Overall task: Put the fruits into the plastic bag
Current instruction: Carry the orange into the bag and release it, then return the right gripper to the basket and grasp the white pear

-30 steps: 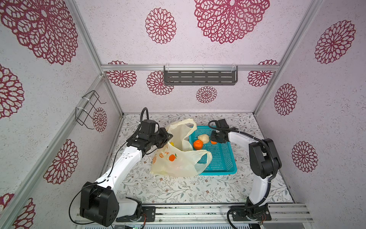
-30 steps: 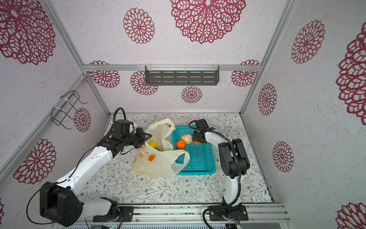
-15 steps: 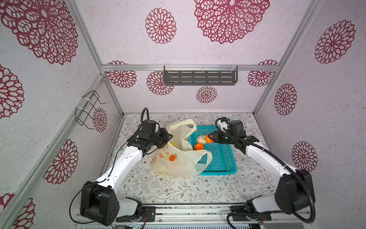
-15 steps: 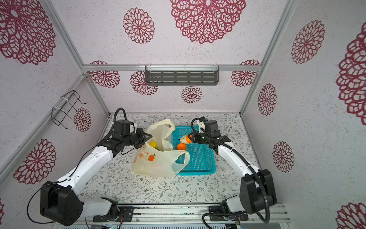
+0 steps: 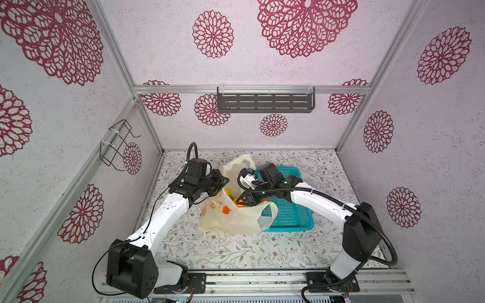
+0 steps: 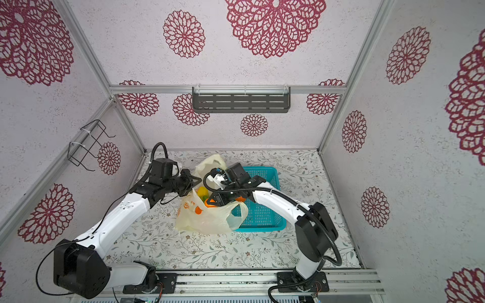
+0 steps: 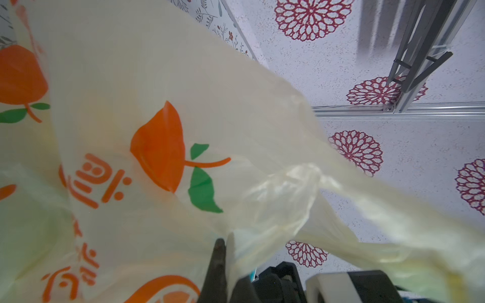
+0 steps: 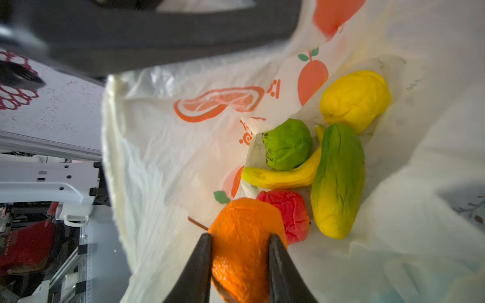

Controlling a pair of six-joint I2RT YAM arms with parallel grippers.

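An orange (image 8: 244,223) is gripped by the right gripper (image 8: 240,237) just inside the mouth of the plastic bag (image 8: 162,162), whose rim is pinched up by the clenched left gripper (image 7: 223,246), and is best lowered beside the fruits (image 8: 338,181) lying within before being let go.

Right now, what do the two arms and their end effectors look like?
Both match: the left arm and right arm have smooth white link shells joined by blocky black joint housings. A black cable loops off the left wrist, and a ribbed black hose trails from the right. The left end effector and right end effector have dark, tapered fingers.
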